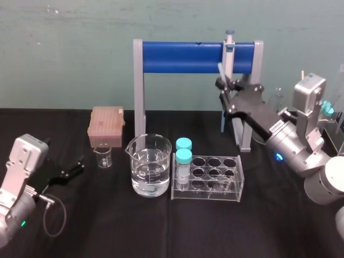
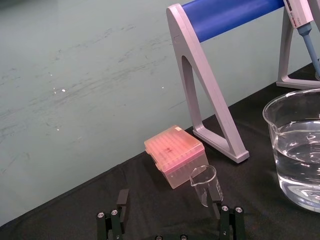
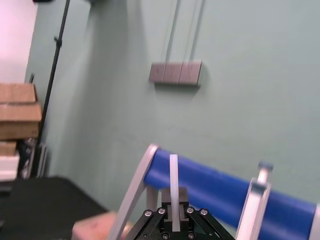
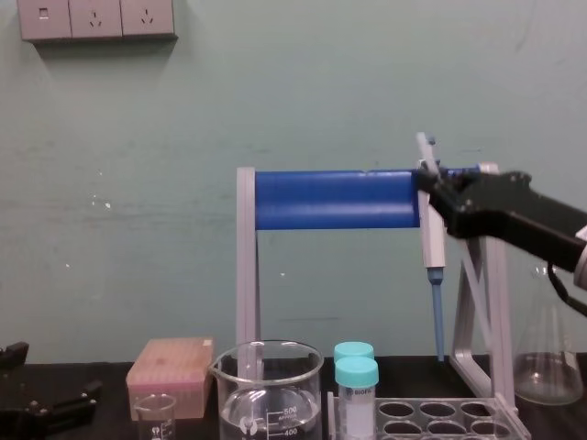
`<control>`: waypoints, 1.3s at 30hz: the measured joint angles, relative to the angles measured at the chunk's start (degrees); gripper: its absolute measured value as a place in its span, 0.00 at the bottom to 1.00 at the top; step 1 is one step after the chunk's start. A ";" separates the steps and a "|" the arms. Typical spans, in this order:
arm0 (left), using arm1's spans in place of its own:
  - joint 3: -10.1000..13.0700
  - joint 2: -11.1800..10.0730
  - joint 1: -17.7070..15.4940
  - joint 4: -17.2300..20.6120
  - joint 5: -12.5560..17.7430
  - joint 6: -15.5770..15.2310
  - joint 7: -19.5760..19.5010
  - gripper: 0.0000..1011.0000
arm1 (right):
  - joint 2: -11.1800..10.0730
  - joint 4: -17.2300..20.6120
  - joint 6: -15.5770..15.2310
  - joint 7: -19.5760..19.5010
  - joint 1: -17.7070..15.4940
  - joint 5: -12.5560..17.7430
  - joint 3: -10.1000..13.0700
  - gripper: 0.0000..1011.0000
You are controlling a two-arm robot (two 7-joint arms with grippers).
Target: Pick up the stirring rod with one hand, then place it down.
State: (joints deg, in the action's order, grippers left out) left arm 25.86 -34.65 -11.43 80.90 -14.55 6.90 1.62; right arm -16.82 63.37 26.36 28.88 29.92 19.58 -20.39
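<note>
The stirring rod [image 1: 220,70] is a thin translucent white stick pointing upward, held in the air in front of the blue stand's right end. My right gripper [image 1: 222,85] is shut on its lower part. In the right wrist view the stirring rod [image 3: 173,186] rises straight up from between the right gripper [image 3: 173,214] fingers. From the chest view the rod [image 4: 424,147] sticks out above the right gripper [image 4: 431,176], close to the hanging pipette [image 4: 431,247]. My left gripper [image 1: 72,171] rests low at the table's left, open with nothing in it, as the left wrist view [image 2: 170,205] shows.
A large beaker [image 1: 150,166] of water stands mid-table, with a small beaker [image 1: 103,156] and pink tip box [image 1: 106,124] to its left. A clear tube rack [image 1: 215,180] with two teal-capped tubes [image 1: 184,157] is at its right. The blue-barred pipette stand [image 1: 183,57] is behind; a flask [image 4: 548,362] far right.
</note>
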 joint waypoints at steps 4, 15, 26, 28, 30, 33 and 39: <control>0.00 0.00 0.00 0.00 0.00 0.00 0.00 0.99 | 1.09 -0.21 4.11 -0.37 -0.18 -0.20 1.25 0.07; 0.00 0.00 0.00 0.00 0.00 0.00 0.00 0.99 | 3.25 -2.49 10.78 1.39 -2.56 2.76 4.24 0.07; 0.00 0.00 0.00 0.00 0.00 0.00 0.00 0.99 | 3.52 -2.97 9.97 1.02 -4.33 1.16 5.29 0.07; 0.00 0.00 0.00 0.00 0.00 0.00 0.00 0.99 | 3.51 -2.96 9.97 1.02 -4.32 1.18 5.28 0.07; 0.00 0.00 0.00 0.00 0.00 0.00 0.00 0.99 | 3.52 -2.96 9.97 1.04 -4.30 1.21 5.25 0.07; 0.00 0.00 0.00 0.00 0.00 0.00 0.00 0.99 | 3.50 -2.95 9.98 1.08 -4.25 1.36 5.19 0.07; 0.00 0.00 0.00 0.00 0.00 0.00 0.00 0.99 | 3.48 -2.95 10.00 1.10 -4.19 1.46 5.12 0.07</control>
State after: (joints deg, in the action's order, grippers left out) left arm 25.86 -34.65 -11.43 80.90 -14.55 6.90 1.62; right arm -13.34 60.41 36.36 29.98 25.73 21.04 -15.27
